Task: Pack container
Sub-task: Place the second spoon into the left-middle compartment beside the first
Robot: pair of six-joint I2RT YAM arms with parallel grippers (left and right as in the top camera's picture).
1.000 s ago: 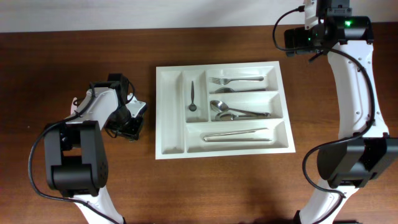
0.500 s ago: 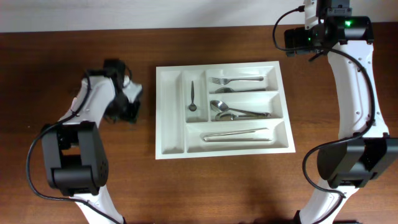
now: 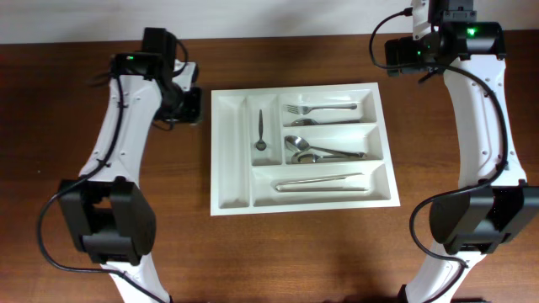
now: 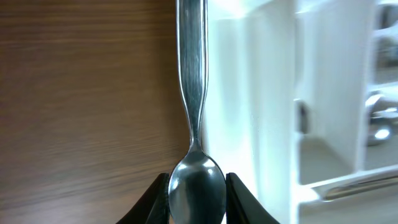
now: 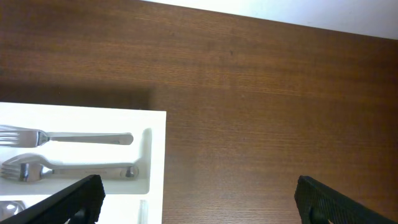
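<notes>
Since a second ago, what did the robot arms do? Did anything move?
The left end effector moved up the overhead picture, from beside the left side of the container to its far left corner. It is shut on a spoon, gripping it by the bowl. The right end effector stayed open and parked, and the cutlery in the container did not move.

The overhead camera looks straight down, taking in the table (image 3: pixel 295 252) and the whole container (image 3: pixel 232 151). The left wrist camera sits close beside the container's left wall, sighting along a spoon (image 4: pixel 191 93). The right wrist one looks down from higher on its far right corner and forks (image 5: pixel 87 138), also seen overhead.
</notes>
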